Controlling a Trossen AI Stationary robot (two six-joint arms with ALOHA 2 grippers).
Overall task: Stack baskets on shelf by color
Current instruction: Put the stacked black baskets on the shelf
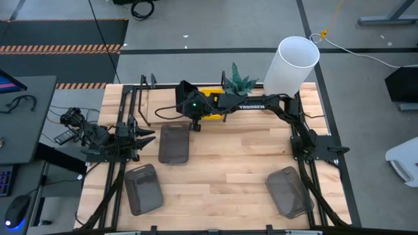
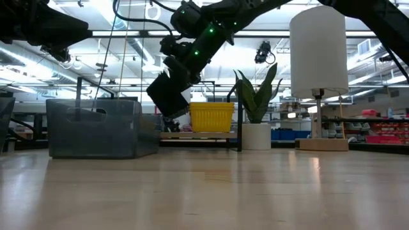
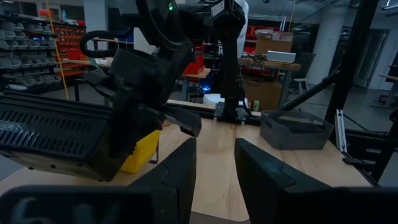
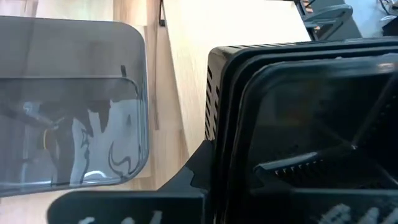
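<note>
The right gripper (image 1: 189, 112) is clamped on a black basket (image 2: 169, 94), tilted above the shelf (image 1: 157, 104) beside the yellow basket (image 2: 212, 117). 3 grey baskets (image 1: 174, 143) lie unstacked on the surface (image 1: 228, 170), so most sorting remains. The left gripper (image 3: 214, 171) waits, parted and empty.

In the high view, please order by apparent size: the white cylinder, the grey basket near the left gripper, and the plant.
1. White cylinder, though it stands tall, nearer the camera.
2. Grey basket, clearly smaller in area.
3. Plant, clearly smallest.
</note>
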